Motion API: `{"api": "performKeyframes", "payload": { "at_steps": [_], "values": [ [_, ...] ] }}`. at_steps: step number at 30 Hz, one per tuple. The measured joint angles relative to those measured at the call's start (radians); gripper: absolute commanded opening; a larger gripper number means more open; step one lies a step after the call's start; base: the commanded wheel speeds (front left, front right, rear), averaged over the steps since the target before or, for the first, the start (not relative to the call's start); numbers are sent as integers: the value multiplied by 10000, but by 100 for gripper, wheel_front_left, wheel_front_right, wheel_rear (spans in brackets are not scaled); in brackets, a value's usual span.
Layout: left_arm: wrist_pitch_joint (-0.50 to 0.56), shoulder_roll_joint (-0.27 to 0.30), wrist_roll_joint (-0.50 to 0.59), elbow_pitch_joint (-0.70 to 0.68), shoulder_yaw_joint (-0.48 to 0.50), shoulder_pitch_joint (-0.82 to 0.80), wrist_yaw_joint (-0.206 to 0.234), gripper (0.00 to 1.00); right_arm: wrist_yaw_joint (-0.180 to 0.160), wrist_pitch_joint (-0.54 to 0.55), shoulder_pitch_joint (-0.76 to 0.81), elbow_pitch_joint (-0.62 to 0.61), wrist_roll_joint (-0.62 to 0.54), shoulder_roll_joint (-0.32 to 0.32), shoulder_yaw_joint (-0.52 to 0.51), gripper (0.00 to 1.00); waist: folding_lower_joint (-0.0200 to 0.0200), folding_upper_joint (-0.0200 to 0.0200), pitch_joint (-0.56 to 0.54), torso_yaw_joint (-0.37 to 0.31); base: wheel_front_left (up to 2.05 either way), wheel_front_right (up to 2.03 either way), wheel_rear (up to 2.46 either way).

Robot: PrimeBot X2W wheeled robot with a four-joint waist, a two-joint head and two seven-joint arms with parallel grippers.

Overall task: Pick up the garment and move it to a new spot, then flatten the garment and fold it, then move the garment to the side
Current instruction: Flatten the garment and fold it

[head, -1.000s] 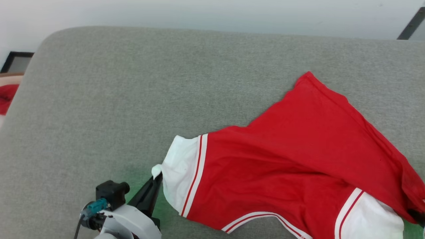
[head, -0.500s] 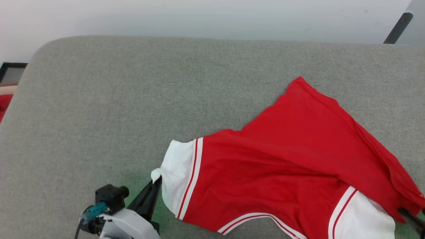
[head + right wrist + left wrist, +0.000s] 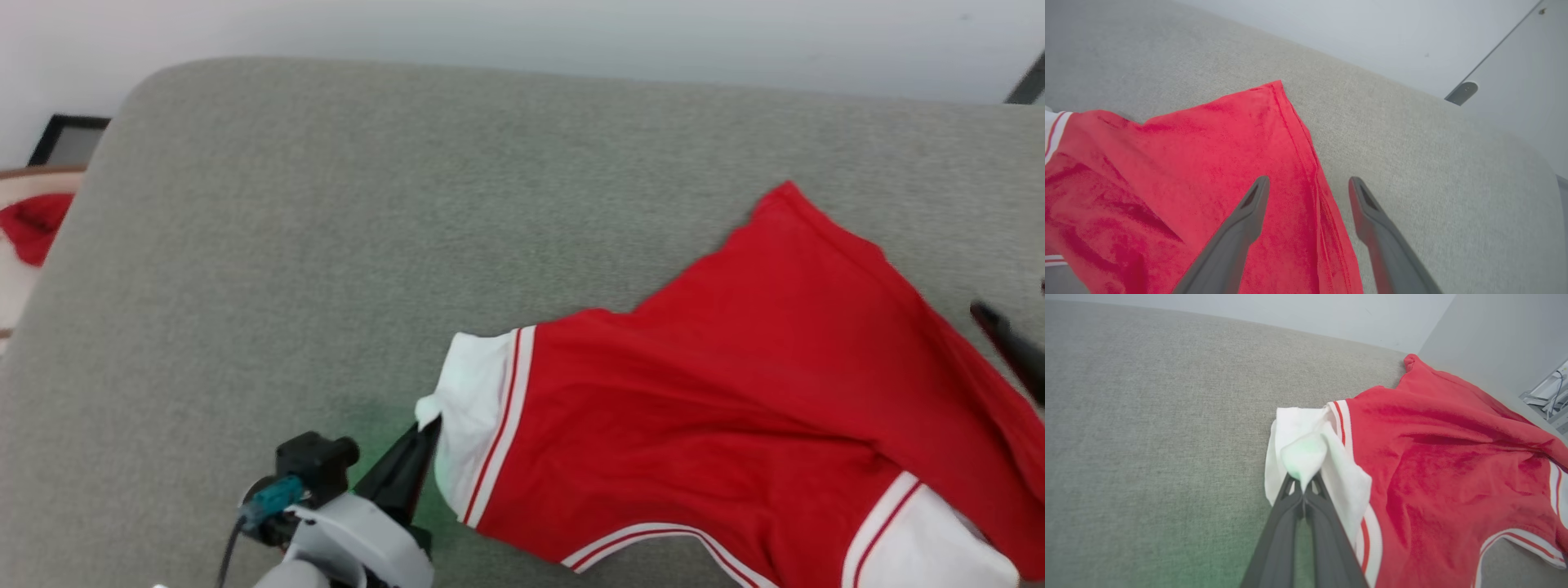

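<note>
Across the grey cushion (image 3: 326,245) the red jersey (image 3: 694,408) lies rumpled at near right, its white sleeve tip (image 3: 1304,455) pinched in the left gripper (image 3: 424,429), the right gripper (image 3: 1308,183) spread above the right hem (image 3: 1300,139), so a one-sided tug may slip that thin pinch.

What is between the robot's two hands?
The red sports jersey with white sleeve panels spreads between them in the head view: the left hand pinches one white sleeve, and the open right hand hovers over its red edge.
</note>
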Motion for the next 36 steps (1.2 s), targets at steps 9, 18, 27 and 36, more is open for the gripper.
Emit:
{"api": "performKeyframes", "payload": {
  "at_steps": [9, 18, 27, 36],
  "values": [
    [-63, -644, 109, 431, -531, -779, -291, 0, 4, -1204, -3472, 3078, 299, -1430, 2963, 100, 0, 0, 422, 932, 0, 0, 0],
    [-224, -1250, 127, 951, -1060, -1461, -510, 0, 6, -1022, -6112, 5781, 1122, -2142, 5319, 100, 0, 0, 1033, 1979, 0, 0, 0],
    [-276, -1639, 75, 1250, -1452, -1838, -554, 0, 4, -10, -7394, 7455, 2002, -2263, 6964, 100, 0, 0, 1637, 2850, 0, 0, 0],
    [-280, -1732, -100, 1120, -1605, -1963, -566, 0, 21, 1365, -8421, 8679, 2679, -2330, 7588, 0, 0, 0, 1982, 3242, 0, 0, 0]
  ]
}}
